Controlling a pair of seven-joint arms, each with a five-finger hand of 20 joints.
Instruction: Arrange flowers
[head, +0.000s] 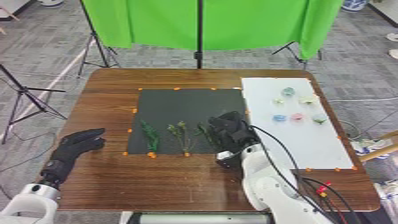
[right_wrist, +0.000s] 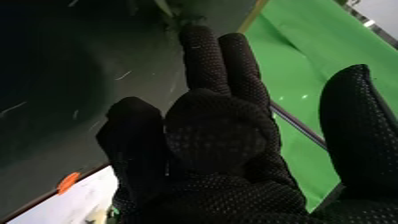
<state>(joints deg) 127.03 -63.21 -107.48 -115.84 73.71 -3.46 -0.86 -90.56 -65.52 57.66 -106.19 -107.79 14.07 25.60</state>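
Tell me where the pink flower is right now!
In the head view, the pink flower is on the white sheet on the right, just right of the blue flower.

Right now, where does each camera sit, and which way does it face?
Head view: on the robot's head, facing forward and down at the brown wooden table; both white arms come in from below, ending in the black-gloved left hand and right hand.
Right wrist view: on the right arm's wrist, looking out past the right hand's black glove towards the dark mat and green cloth.
Shared: right hand, dark mat and green cloth.
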